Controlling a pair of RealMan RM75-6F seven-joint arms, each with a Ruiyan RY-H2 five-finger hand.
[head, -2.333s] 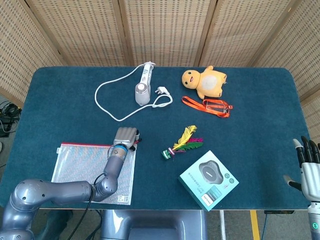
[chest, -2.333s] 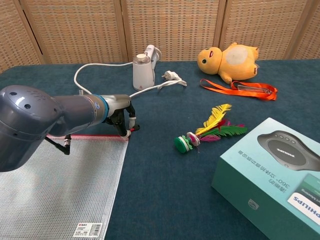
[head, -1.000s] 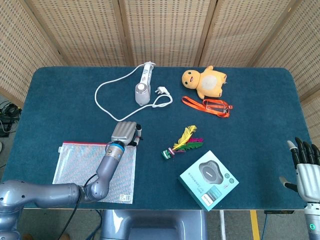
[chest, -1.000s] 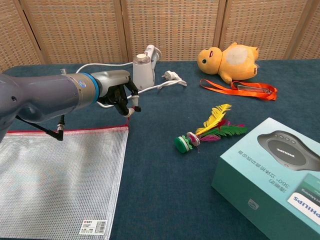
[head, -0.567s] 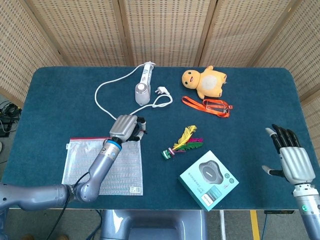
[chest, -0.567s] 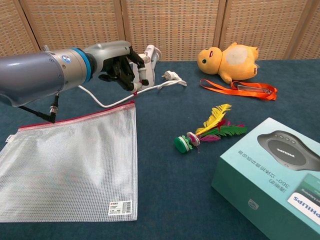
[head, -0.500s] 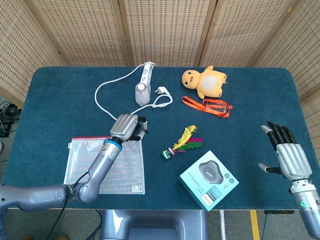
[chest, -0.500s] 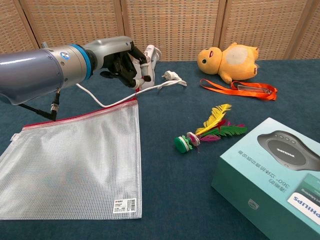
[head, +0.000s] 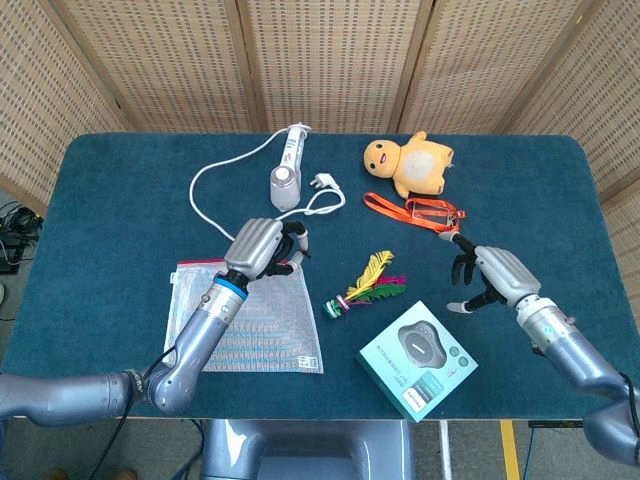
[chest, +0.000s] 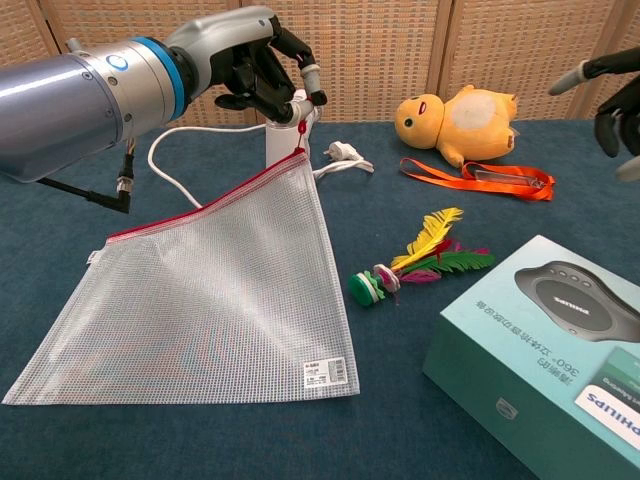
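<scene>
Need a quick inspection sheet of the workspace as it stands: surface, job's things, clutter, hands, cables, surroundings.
Surface: blue table, carpet-like top.
Job's things: mesh zip pouch, one top corner lifted, the rest lying on the table.
Clutter: feather shuttlecock, teal Philips box, yellow plush toy, orange lanyard.
Hands: left hand pinches the pouch by its zipper end; right hand holds nothing, fingers apart, above the table beside the box.
Cables: white cord with plug, looped from the white appliance.
Surroundings: woven panel screens behind the table.
</scene>
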